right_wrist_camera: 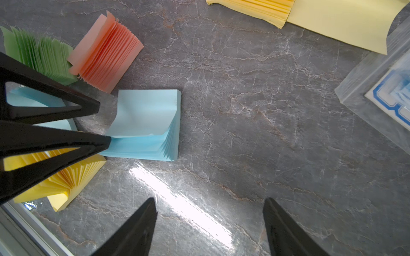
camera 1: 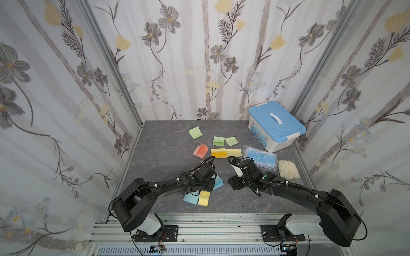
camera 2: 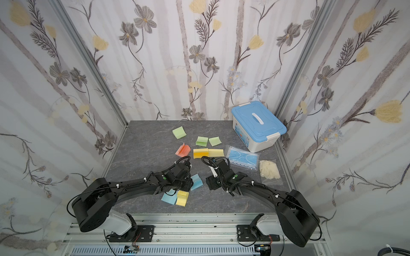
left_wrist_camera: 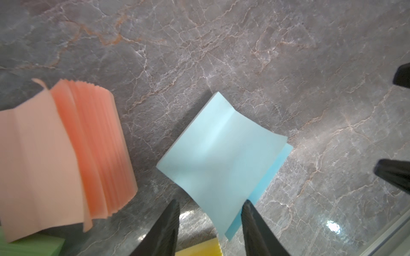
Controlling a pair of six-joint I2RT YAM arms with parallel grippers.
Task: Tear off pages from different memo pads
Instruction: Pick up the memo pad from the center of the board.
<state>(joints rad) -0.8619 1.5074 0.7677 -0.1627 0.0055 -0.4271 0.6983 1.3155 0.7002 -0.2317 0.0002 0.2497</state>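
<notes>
The light blue memo pad [right_wrist_camera: 144, 148] is lying near the middle of the bench [right_wrist_camera: 255, 106], and its top page [left_wrist_camera: 221, 150] is curling up off the stack at one corner. The left gripper [left_wrist_camera: 210, 201] is standing about half open around that lifted corner. One finger is touching the page's edge and the other is standing apart from it, so it is bracketing the paper rather than pinching it. The right gripper [right_wrist_camera: 210, 199] is hanging wide open and empty over bare bench beside the pad. To do this step well, I judge, the left gripper should be closing on the single curled leaf only, then peeling low toward the bound edge. Meanwhile the right gripper should be pressing the block down so it is not lifting with the page. A salmon pad [right_wrist_camera: 106, 57], a green pad [right_wrist_camera: 37, 53] and a yellow pad [right_wrist_camera: 55, 177] are fanning open close by. Farther off are lying a clear mask packet [right_wrist_camera: 377, 95] and a blue-lidded box [camera 1: 275, 126]. The box's label and the packet's print are showing nothing I can read.
</notes>
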